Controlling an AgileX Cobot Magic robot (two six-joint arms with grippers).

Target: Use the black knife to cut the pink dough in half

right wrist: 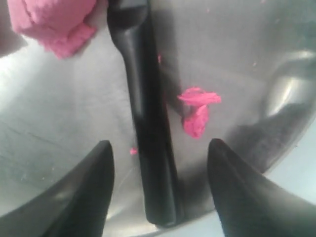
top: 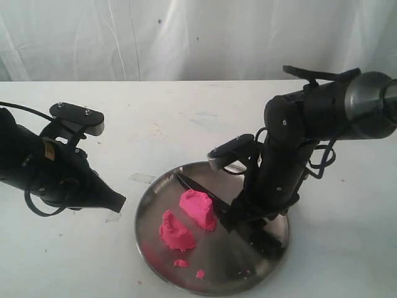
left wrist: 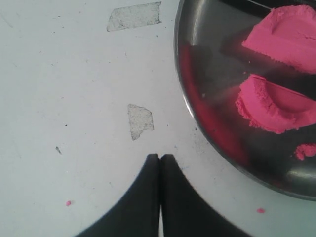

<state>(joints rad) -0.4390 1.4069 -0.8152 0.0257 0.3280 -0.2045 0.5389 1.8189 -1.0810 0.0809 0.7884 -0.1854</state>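
Note:
The pink dough lies as two chunky halves on the round steel plate: one half beside the blade, the other half nearer the front. The black knife lies flat across the plate, blade pointing back left, handle running under my right gripper. That gripper is open, one finger on either side of the handle without touching it. My left gripper is shut and holds nothing, hovering over the table just left of the plate. Both dough halves show in the left wrist view.
Pink crumbs lie on the plate beside the handle, more sit near its front rim. Two scraps of clear tape are stuck to the white table. A white curtain hangs behind the table.

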